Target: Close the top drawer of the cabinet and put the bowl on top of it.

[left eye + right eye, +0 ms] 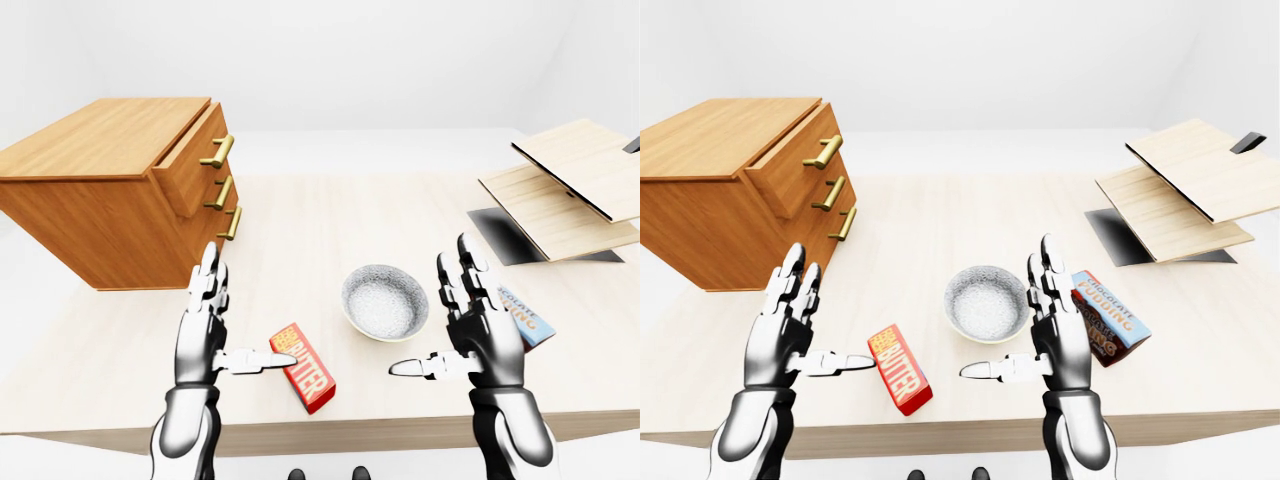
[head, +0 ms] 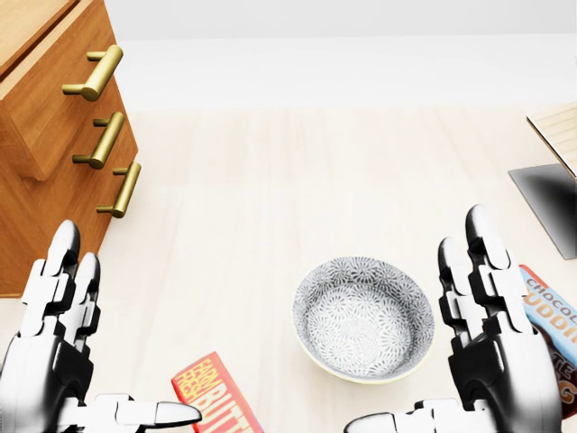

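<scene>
Hovering over the near edge of the table (image 1: 300,215), both hands are raised with palms facing each other, fingers straight and spread, thumbs pointing inward, neither holding anything. The left hand (image 1: 205,325) is at the near left, its thumb tip just over the far-left end of the butter box (image 1: 303,367), which lies flat and angled on the table; whether thumb and box touch is hard to tell from these views. The right hand (image 1: 480,325) is at the near right, partly covering the pudding box (image 1: 1108,315) that lies just beyond and to its right. Between the hands and a little farther off sits the bowl (image 2: 363,317), upright on the table, grey with a fine pattern inside, apart from both hands and both boxes. Farther away at the left stands the cabinet (image 1: 90,180), wooden, with three brass handles down its right-facing side; its top drawer (image 1: 190,160) sticks out beyond the two below, so it is open. At the far right, two pale boards (image 1: 565,190) are stacked at a tilt above a dark flat patch (image 1: 505,235) on the table.
</scene>
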